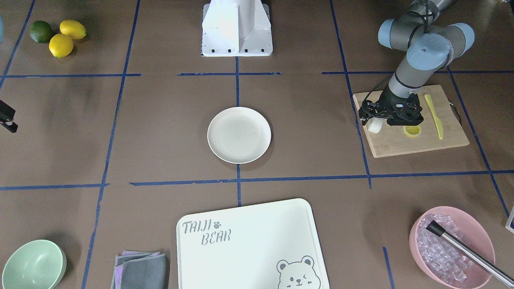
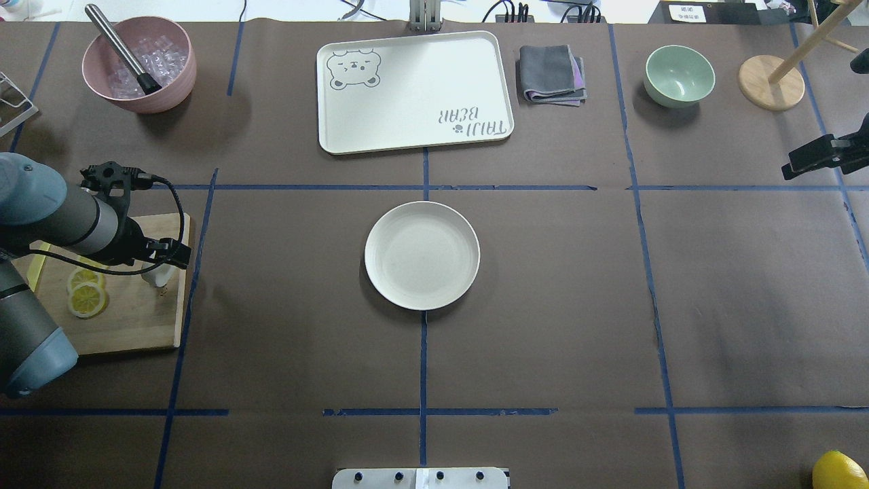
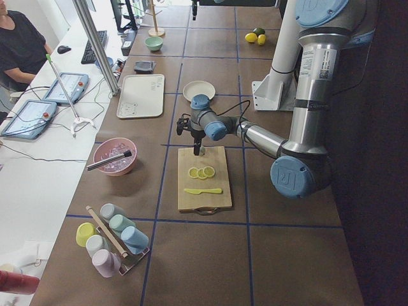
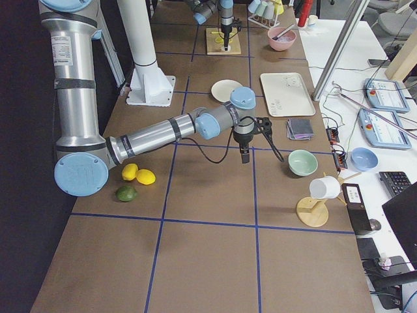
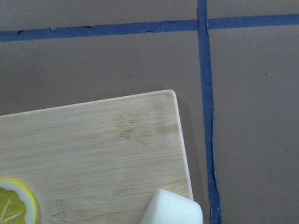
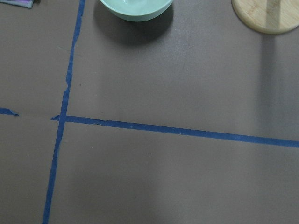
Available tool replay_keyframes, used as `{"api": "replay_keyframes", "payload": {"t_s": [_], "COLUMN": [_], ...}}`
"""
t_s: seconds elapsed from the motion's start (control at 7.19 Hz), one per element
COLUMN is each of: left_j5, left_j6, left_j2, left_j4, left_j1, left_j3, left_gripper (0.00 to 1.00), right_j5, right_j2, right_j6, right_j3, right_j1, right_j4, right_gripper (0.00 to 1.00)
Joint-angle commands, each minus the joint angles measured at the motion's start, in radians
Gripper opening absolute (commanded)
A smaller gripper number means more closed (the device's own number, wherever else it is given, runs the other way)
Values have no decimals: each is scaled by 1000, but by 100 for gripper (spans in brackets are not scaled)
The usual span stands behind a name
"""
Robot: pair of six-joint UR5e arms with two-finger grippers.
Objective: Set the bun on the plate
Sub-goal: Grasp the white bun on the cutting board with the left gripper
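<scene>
My left hand (image 1: 381, 119) is on the small white rounded bun (image 1: 374, 127) on the wooden board (image 1: 417, 144); I cannot tell if it pinches. The bun is not yet on the round cream plate (image 1: 239, 135), at its 9 o'clock from overhead.

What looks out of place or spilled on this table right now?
Nothing looks spilled or broken. The bun sits at the very edge of the wooden board, seeming to overhang it, beneath the left gripper.
</scene>
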Motion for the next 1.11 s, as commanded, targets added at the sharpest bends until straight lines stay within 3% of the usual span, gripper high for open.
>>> {"api": "replay_keyframes", "payload": {"t_s": [0.0,0.28,0.97], "left_j5": [-2,-6,-12], "left_j6": [-2,-6,-8], "left_j2": [2,3,5], "left_j4": [1,2,8], "left_j1": [3,3,3], "left_j3": [0,0,0], "left_gripper": [92,86,56], "right_j5": [1,32,35], "right_j2": [-2,-1,4], "right_j6": [0,3,6], "right_j3": [1,3,3], "right_j1": [2,2,12], "right_j4": [0,2,0], "right_gripper": [100,100,100]}}
